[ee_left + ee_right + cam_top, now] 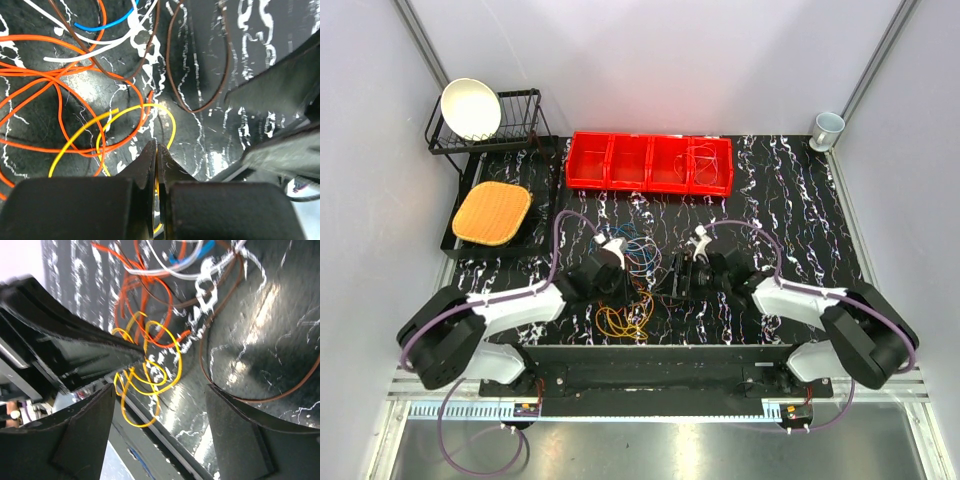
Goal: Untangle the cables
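Observation:
The cables [632,280] lie tangled on the black marbled table between my two grippers. My left gripper [157,147] is shut on the yellow cable [170,120], which runs in between its jaws. Orange cable loops [60,100], a brown cable [172,75], a white cable [100,50] and a blue cable [100,26] spread beyond it. My right gripper [160,387] is open and hangs over the table near the cables. Yellow loops [177,355] lie just past its left finger, and nothing is between the jaws. From above, the left gripper [610,260] and right gripper [682,275] nearly face each other.
A red divided bin [650,162] stands behind the cables. At the back left are a dish rack [520,120] with a white bowl [470,108] and an orange woven mat [492,213]. A cup [827,128] stands at the back right.

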{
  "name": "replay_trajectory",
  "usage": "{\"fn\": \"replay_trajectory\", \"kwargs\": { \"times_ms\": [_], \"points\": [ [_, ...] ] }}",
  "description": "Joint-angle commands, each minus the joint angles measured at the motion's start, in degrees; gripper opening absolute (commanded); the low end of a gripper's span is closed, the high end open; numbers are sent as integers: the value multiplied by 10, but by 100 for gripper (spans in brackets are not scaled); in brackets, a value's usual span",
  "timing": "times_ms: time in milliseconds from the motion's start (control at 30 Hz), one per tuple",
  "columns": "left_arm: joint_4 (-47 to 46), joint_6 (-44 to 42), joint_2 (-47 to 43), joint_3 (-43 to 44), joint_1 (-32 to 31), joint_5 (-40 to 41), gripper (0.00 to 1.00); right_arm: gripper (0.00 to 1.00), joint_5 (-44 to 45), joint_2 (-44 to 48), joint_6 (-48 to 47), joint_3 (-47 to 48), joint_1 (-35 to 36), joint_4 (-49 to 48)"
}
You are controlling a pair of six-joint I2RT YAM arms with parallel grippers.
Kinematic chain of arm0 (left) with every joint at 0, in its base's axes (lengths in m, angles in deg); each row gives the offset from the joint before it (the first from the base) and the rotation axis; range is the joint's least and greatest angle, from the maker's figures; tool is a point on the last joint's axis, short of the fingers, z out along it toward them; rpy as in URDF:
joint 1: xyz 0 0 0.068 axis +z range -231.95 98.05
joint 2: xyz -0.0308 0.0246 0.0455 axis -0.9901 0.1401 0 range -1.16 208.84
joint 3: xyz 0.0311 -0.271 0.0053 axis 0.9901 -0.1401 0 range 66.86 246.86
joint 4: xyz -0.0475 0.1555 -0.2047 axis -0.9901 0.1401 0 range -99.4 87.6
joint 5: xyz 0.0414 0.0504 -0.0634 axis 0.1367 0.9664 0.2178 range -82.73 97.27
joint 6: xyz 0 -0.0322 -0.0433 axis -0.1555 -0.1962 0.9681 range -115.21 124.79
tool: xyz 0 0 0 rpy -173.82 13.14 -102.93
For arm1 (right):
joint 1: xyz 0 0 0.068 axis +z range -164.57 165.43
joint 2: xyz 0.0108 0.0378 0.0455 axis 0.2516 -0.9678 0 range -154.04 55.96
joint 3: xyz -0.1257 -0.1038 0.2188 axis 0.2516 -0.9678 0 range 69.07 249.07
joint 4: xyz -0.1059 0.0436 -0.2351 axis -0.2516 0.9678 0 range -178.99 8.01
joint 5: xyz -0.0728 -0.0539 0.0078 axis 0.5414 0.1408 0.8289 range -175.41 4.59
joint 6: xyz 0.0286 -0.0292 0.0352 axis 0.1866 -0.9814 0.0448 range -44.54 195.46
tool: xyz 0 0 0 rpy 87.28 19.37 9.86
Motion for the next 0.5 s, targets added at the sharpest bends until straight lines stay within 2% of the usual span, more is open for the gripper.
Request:
{"fn": "replay_trajectory", "kwargs": {
  "times_ms": [0,467],
  "points": [
    [-46,-12,31,28,-3,-20,0,76,1,-26,-4,-18,15,-65],
    [-58,-29,86,50,0,-24,0,65,-40,-124,-21,-52,44,-196]
  ]
}}
